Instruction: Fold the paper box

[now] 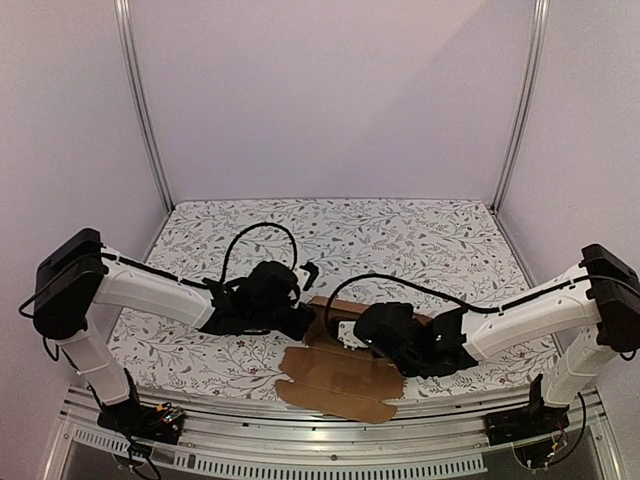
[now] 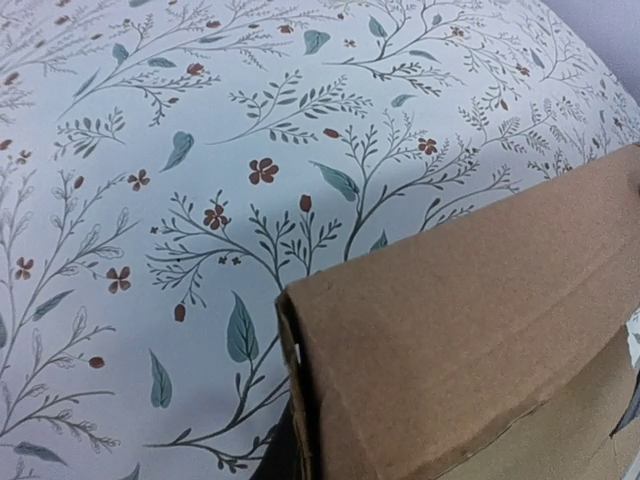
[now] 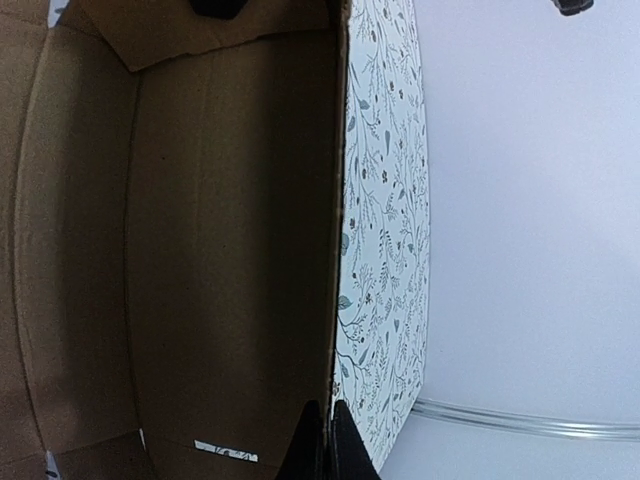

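Observation:
The paper box (image 1: 340,385) is a brown die-cut cardboard sheet at the table's front middle, its near flaps flat and its far wall raised (image 1: 335,304). My left gripper (image 1: 298,318) is at the raised wall's left end. In the left wrist view a folded end flap (image 2: 470,340) covers the jaws, and only one dark finger (image 2: 262,462) shows, pressed against the flap's doubled edge. My right gripper (image 1: 362,335) is at the wall's right part. In the right wrist view its fingertips (image 3: 328,435) are shut on the thin top edge of the upright wall (image 3: 230,250).
A floral tablecloth (image 1: 400,235) covers the table, and it ends at a metal rail (image 1: 300,455) along the front. Metal posts (image 1: 148,120) (image 1: 518,110) and pale walls enclose the back and sides. Black cables (image 1: 262,232) loop above both wrists.

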Controlling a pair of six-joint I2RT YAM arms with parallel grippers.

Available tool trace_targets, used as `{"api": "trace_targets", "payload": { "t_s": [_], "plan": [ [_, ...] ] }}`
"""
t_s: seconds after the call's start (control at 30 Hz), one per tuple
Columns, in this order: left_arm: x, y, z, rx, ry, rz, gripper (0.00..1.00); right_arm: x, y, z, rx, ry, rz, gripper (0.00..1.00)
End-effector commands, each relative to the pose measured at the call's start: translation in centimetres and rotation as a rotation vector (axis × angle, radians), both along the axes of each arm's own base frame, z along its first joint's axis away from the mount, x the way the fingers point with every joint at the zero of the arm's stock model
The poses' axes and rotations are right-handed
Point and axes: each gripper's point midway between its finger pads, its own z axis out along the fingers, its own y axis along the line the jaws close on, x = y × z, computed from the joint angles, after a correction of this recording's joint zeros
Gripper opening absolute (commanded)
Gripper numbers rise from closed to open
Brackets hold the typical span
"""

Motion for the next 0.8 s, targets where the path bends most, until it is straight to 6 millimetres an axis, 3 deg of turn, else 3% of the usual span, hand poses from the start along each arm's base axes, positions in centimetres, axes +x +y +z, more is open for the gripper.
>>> {"api": "trace_targets", "payload": {
  "t_s": [0.0,0.1,0.3,0.4,0.63,0.77],
  "plan": [
    [0.1,-1.2,0.6,-0.016,-0.020,-0.004,0.03,-0.5,1.1,0.3,0.039,0.042,-0.009,0.02],
    [0.3,-1.3,0.9,-0.007,-0.028,-0.004,0.00,-0.7,1.8,1.1,0.091,0.069,-0.018,0.09],
    [1.2,-1.9,1.5,0.034,-0.066,-0.023,0.00,-1.4,2.9,3.0,0.197,0.145,0.000,0.39],
    [1.8,-2.3,1.8,0.062,-0.095,-0.040,0.00,-1.9,3.3,4.1,0.261,0.209,0.019,0.49],
    [3.4,-3.4,2.2,0.087,-0.116,-0.091,0.00,-2.7,2.1,8.4,0.491,0.385,0.030,0.65],
    [4.0,-4.5,3.3,0.076,-0.174,-0.154,0.00,-2.1,0.4,10.0,0.603,0.465,-0.002,0.66]
  ]
}}
